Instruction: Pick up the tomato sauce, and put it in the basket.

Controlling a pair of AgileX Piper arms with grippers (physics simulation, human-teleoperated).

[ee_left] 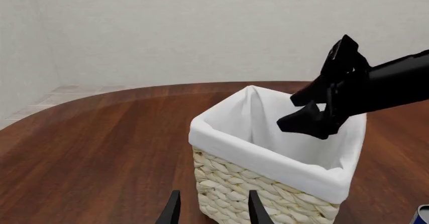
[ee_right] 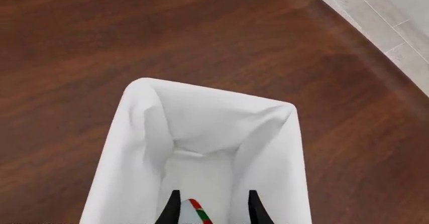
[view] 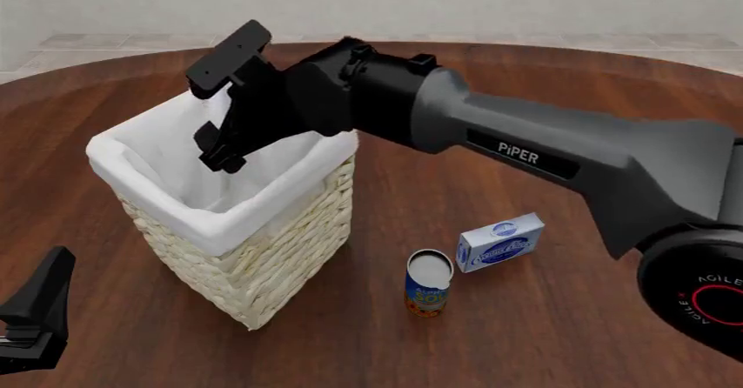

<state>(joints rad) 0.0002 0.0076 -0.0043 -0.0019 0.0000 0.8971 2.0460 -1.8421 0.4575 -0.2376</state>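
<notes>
The tomato sauce (ee_right: 198,210) shows only in the right wrist view, as a small patch of red, green and white deep inside the basket (ee_right: 201,91), between my fingertips in the picture. My right gripper (view: 218,151) hangs open over the basket's (view: 151,205) mouth and holds nothing. It also shows in the left wrist view (ee_left: 298,114), above the white liner of the basket (ee_left: 268,153). My left gripper (ee_left: 213,211) is open and empty, low by the basket's near side, at the front left of the table (view: 35,318).
A blue-and-orange can (view: 427,284) stands upright to the right of the basket, and its edge shows in the left wrist view (ee_left: 423,215). A blue-and-white box (view: 499,242) lies just right of it. The round brown table (view: 523,83) ends in a curved far edge.
</notes>
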